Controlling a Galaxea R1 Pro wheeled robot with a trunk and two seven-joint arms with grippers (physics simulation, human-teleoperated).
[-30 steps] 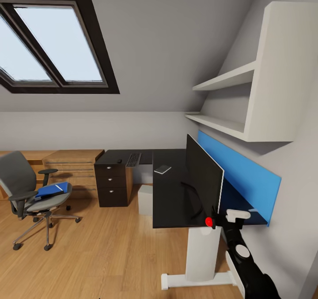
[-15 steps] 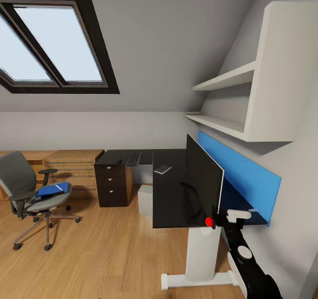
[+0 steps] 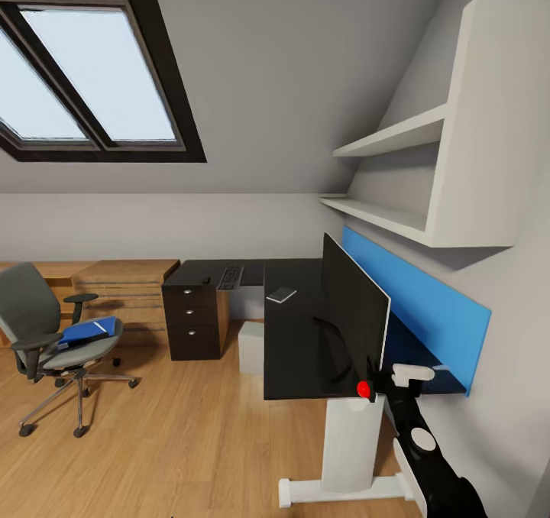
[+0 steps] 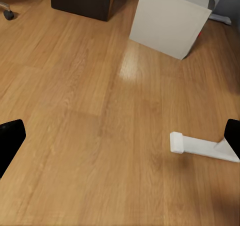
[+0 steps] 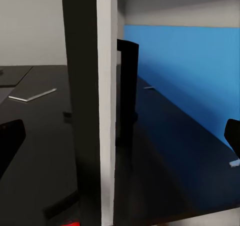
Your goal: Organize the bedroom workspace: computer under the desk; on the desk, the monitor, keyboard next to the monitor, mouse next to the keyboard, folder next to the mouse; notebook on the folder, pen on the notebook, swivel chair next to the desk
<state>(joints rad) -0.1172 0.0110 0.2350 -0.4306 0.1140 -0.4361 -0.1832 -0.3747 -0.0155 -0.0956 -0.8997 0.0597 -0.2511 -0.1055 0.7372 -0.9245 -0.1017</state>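
Right gripper [image 5: 120,141]: fingertips spread wide to either edge of the right wrist view, nothing between them but the thin edge of the monitor [image 3: 353,312], seen end-on and close ahead.
Left gripper [image 4: 120,136]: wide open, empty, over bare wooden floor [image 4: 85,116] near the computer [image 4: 170,21].
Writing: none readable (only a red dot at the monitor's lower near corner).
Monitor: upright on the black desk [image 3: 294,335], in front of a blue wall panel [image 3: 428,304].
Keyboard [image 3: 231,276] and mouse [image 3: 206,280]: side by side on the desk's far wing, well apart from both grippers.
Notebook [image 3: 281,295]: flat on the desk, between keyboard and monitor.
Computer [image 3: 251,346]: on the floor beneath the desk.
Folder [image 3: 90,330]: on the seat of the swivel chair [image 3: 50,342], which stands well apart from the desk, before a wooden cabinet [image 3: 126,289].
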